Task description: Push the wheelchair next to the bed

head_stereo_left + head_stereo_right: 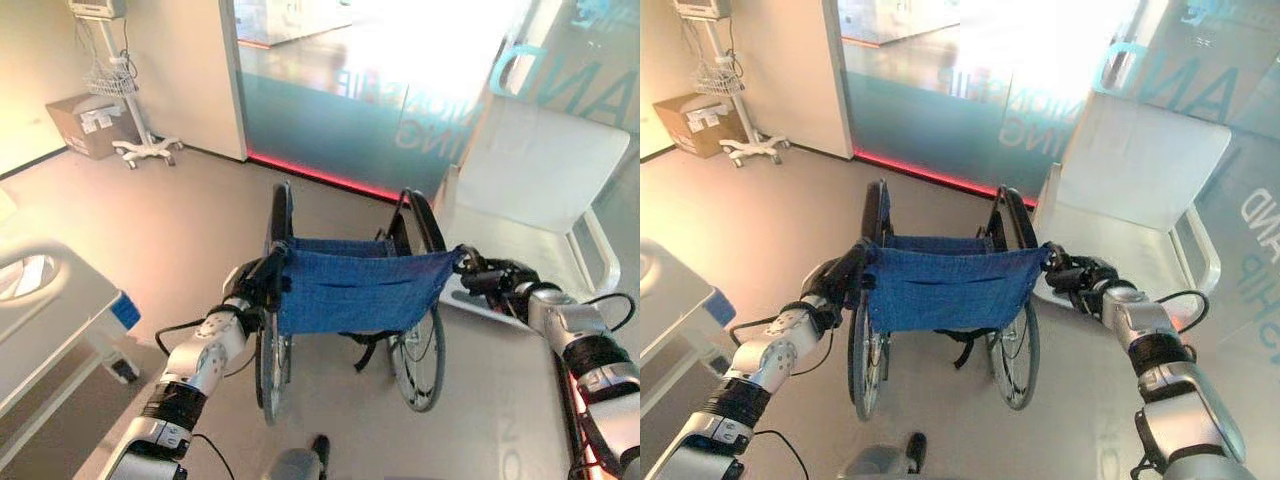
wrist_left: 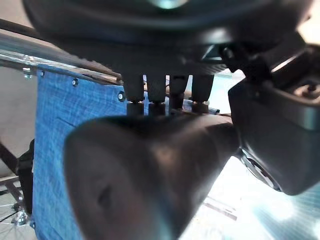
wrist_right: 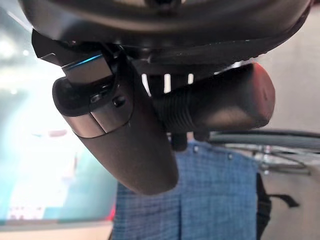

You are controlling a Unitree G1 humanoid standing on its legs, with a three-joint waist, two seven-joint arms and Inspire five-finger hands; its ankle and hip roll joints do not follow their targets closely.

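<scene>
The wheelchair [image 1: 350,300] stands in the middle of the grey floor [image 1: 190,220], its back turned toward the robot, so the blue cloth backrest [image 1: 355,290] hides most of the seat. Both large wheels show below the cloth, though the front of the chair and its footrests are out of sight behind it.

The left hand [image 1: 258,282] is at the chair's left push handle [image 2: 150,165]. From its wrist view the fingers [image 2: 157,90] curl over the top of the thick black grip and the thumb sits against its side, so the hand is wrapped round the handle. The right hand [image 1: 490,277] is at the right push handle [image 3: 225,105], and there too the fingers disappear behind the ribbed black grip while the thumb [image 3: 125,135] crosses in front of it, closed around it.

The bed [image 1: 45,310] lies off to the robot's left, cut off by the picture edge; just a pale corner with a blue bumper is visible, well apart from the chair. To the right of the wheelchair stands a white bench seat [image 1: 545,190], just beside the right wheel. Far back on the left are a wheeled stand [image 1: 125,90] with a wire basket, its top cropped, and a cardboard box [image 1: 85,125] against the wall. A frosted glass wall [image 1: 400,90] with a red strip along its foot runs behind the wheelchair and the bench.
</scene>
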